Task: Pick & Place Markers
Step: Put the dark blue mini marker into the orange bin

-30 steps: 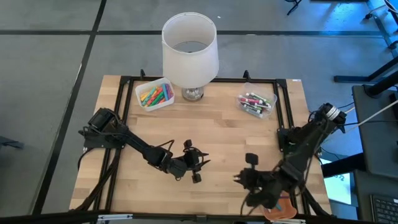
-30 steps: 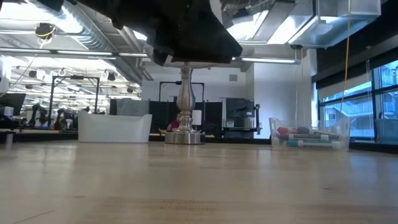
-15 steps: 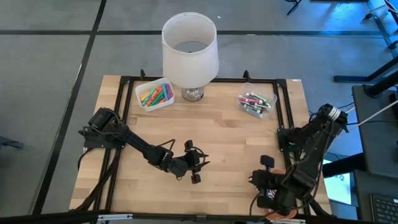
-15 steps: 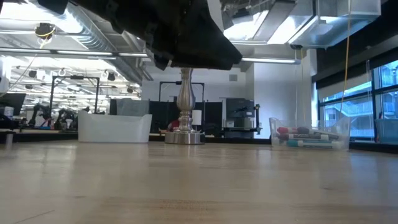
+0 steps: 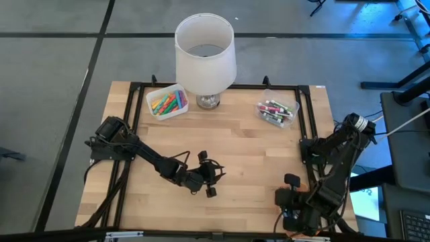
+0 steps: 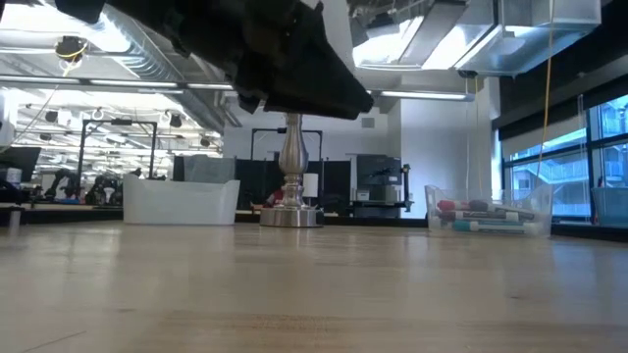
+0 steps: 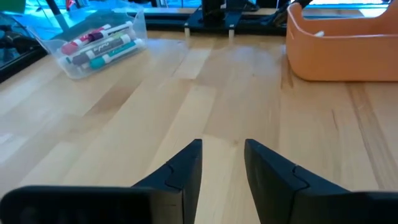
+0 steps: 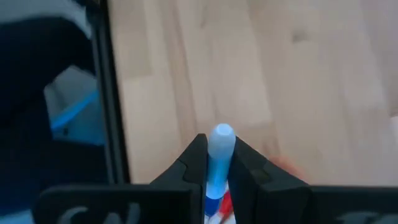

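While right gripper (image 8: 215,163) jaws pinch a blue-and-white marker (image 8: 219,149) — left gripper (image 7: 222,163) jaws parted, empty

A robotics lab or open-plan workshop. Wooden table (image 5: 235,154) framed by black rails, standing on grey floor with dark seams. In the low view, exposed ducts (image 6: 118,74) and strip lights (image 6: 422,95) across the top, workbenches with equipment (image 6: 59,181) at far left, tall windows (image 6: 579,157) at right. At the right edge of the high view, a desk (image 5: 406,141) with a keyboard (image 5: 415,228) in the lower corner.
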